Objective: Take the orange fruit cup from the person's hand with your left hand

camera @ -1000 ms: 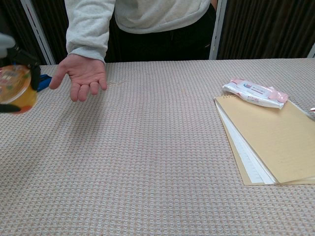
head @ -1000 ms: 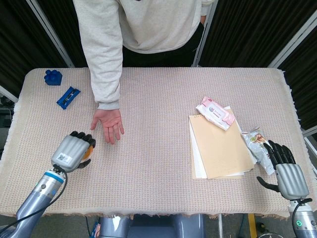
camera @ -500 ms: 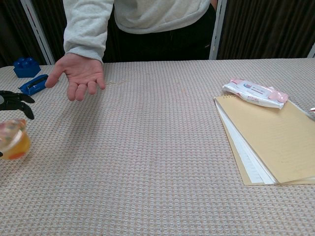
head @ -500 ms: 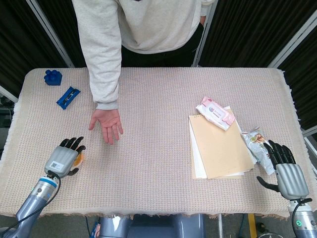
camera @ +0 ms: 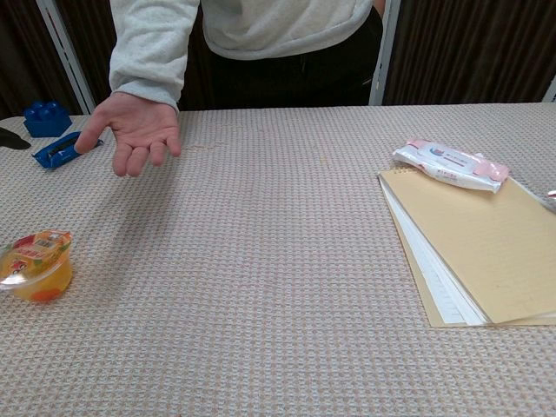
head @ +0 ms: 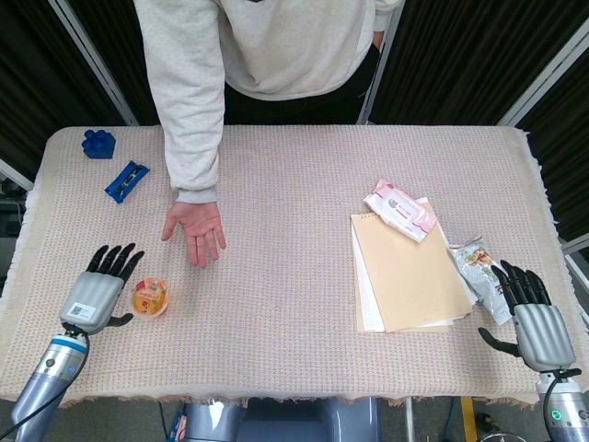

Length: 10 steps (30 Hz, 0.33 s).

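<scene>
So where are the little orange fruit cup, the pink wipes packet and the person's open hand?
Orange fruit cup (head: pixel 150 296): head view, its printed lid.
Pink wipes packet (camera: pixel 449 163): chest view, its middle.
Person's open hand (camera: pixel 135 128): chest view, its palm.

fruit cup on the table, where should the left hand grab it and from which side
Probably around the side wall of the fruit cup, below its wider foil-topped rim. It stands upright on the table, with the open left hand right beside it, so a sideways approach from that hand's side looks shortest; the tapered wall suits wrapping fingers.

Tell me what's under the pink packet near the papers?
The pink packet lies on the top corner of a tan folder. White paper sheets peek out beneath the folder. Whatever is printed on the corner the packet covers cannot be seen.
</scene>
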Motion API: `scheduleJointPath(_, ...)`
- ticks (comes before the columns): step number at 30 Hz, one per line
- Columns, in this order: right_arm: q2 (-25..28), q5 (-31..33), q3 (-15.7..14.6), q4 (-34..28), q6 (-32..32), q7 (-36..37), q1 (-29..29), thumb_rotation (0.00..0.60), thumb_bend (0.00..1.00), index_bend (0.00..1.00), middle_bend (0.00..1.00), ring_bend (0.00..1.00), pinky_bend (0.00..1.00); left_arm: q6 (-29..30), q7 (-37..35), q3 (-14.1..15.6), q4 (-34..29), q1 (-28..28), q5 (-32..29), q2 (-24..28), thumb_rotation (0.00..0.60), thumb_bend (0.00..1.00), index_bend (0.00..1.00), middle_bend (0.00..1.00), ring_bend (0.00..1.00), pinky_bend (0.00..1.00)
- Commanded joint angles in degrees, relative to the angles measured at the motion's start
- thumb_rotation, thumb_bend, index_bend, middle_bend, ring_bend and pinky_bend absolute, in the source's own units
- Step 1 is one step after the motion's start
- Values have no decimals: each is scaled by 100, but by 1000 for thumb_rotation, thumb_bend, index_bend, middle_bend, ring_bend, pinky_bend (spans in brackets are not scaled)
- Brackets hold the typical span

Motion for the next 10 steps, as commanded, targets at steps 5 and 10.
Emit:
scheduleJointPath(5,-40,-18,7,9,4,-93,15,600,116,0,0,0,0,1174,-625,71,478,812,664,183,600,64,0,0,0,0)
scheduleJointPath(10,-73,12,29,14,-24,-145,38,600,117,0,0,0,0,1538,-1074,38,950,1161,939,106,600,57,0,0,0,0)
